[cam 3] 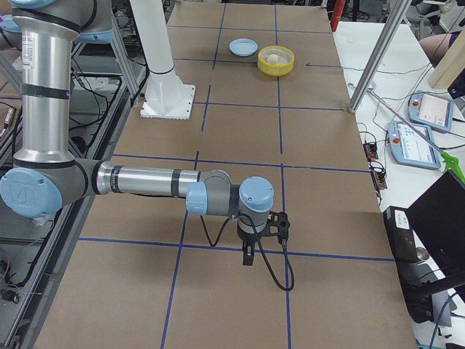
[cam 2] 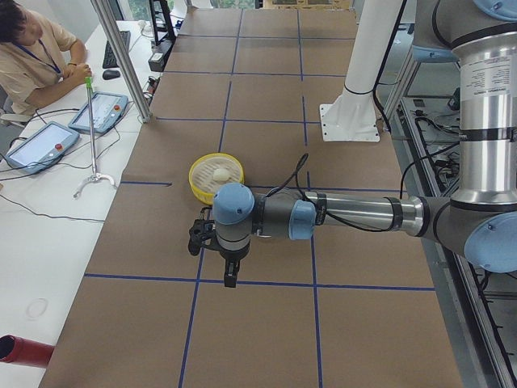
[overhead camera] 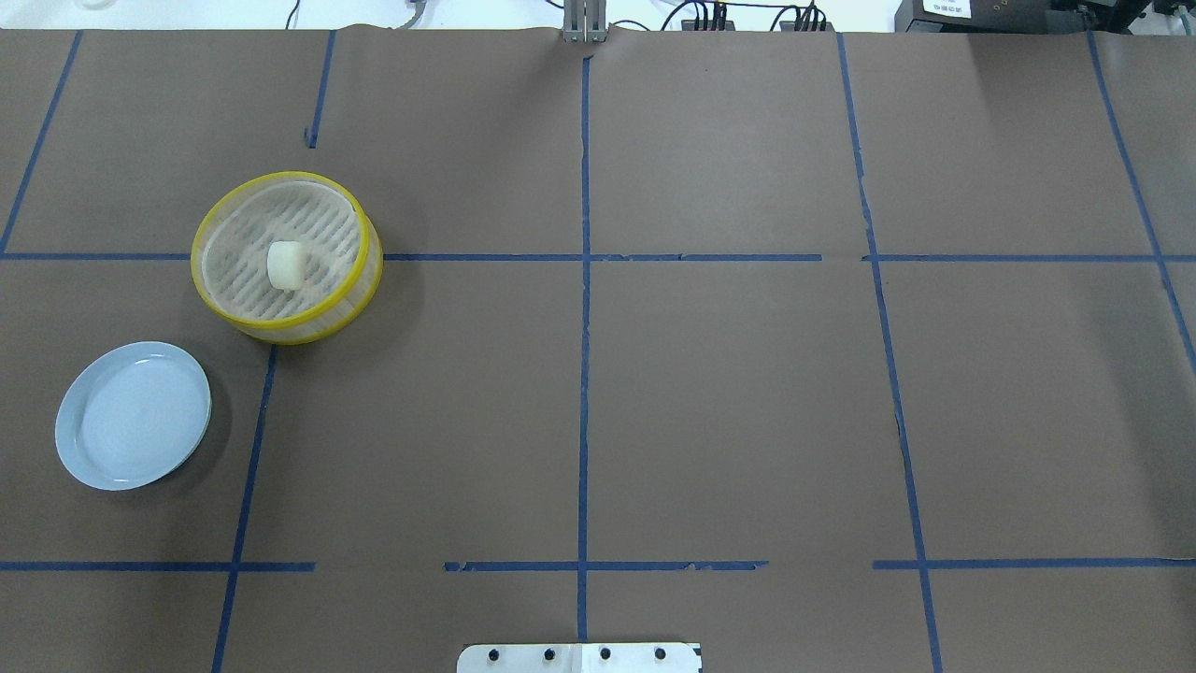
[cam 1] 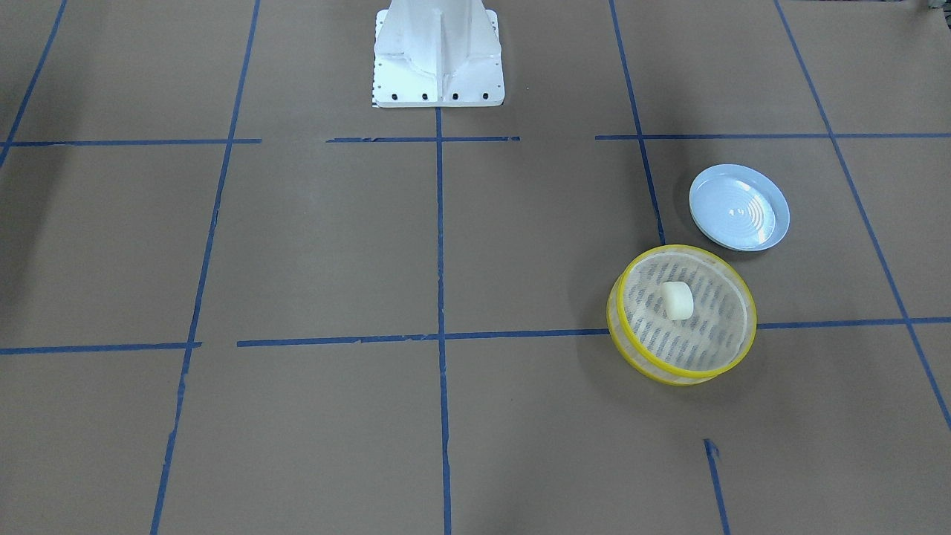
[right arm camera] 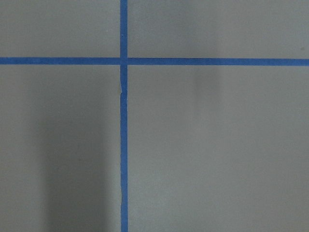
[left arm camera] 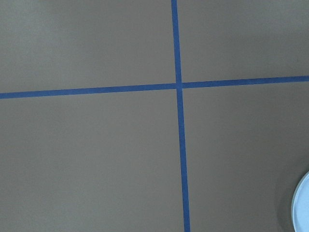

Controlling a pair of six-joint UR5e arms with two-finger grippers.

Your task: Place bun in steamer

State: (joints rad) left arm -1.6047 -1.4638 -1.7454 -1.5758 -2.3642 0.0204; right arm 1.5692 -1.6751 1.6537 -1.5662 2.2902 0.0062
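Observation:
The cream-white bun [cam 1: 677,300] lies in the middle of the yellow-rimmed steamer [cam 1: 691,375] on the robot's left half of the table. Bun [overhead camera: 285,264] and steamer [overhead camera: 280,332] also show in the overhead view. The bun [cam 2: 220,174] is apart from both arms. My left gripper [cam 2: 231,279] shows only in the exterior left view, hanging over the paper short of the steamer; I cannot tell if it is open or shut. My right gripper [cam 3: 248,258] shows only in the exterior right view, far from the steamer [cam 3: 276,70]; its state is unclear too.
An empty pale blue plate [overhead camera: 133,414] lies beside the steamer, nearer the robot; its edge shows in the left wrist view [left arm camera: 303,208]. The white robot base [cam 1: 438,52] stands mid-table. A person [cam 2: 32,56] sits at a side desk with control tablets [cam 2: 40,144].

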